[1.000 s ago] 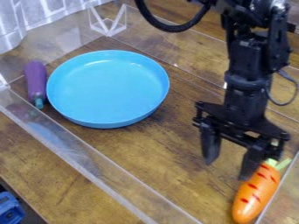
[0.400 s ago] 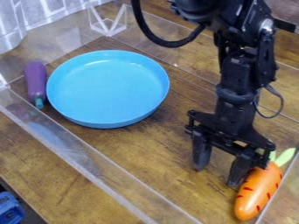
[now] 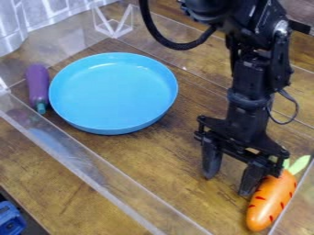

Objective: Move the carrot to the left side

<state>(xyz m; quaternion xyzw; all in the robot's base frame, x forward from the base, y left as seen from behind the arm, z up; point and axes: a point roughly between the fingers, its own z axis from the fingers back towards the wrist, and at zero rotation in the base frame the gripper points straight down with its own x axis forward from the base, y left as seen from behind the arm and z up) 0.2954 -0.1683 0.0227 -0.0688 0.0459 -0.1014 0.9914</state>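
The carrot (image 3: 270,199) is a small glossy orange toy with a light green top. It lies on the wooden table at the lower right, tip pointing down-left. My gripper (image 3: 236,172) hangs from the black arm just left of the carrot, pointing down. Its two dark fingers (image 3: 212,162) are spread apart and hold nothing. The right finger stands close beside the carrot's upper part; I cannot tell whether it touches it.
A large blue plate (image 3: 113,92) sits at the centre left. A purple eggplant (image 3: 39,84) lies at its left edge. Clear plastic walls (image 3: 86,156) border the table in front and behind. A clear corner bracket stands at the back.
Since one second ago the arm has shifted slightly left and lower, toward the table beside the carrot. In the last 0.4 s nothing has visibly moved.
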